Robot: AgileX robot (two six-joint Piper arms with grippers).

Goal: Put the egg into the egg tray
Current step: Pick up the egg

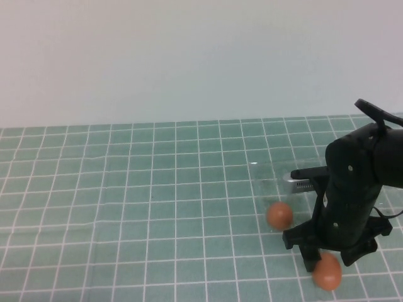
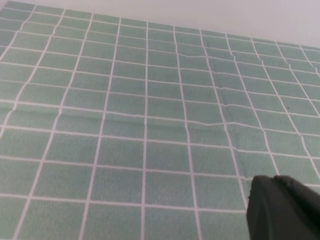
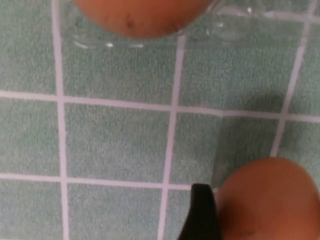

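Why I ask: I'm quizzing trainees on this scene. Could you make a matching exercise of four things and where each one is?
Things:
1. the egg
2. paler egg
3. right gripper
4. left gripper

Places:
A. seated in a cup of the clear egg tray
B. outside the high view, above bare mat
C. on the green grid mat, near right
D. low over the egg

Pairs: 1-C, 2-A, 3-D, 4-B

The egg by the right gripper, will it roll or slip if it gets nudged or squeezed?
Probably yes. The egg is smooth and rounded, lying free on the flat mat, so a nudge from the right gripper would likely roll it. Its glossy curve may slip between fingers, and a hard squeeze could crack it.
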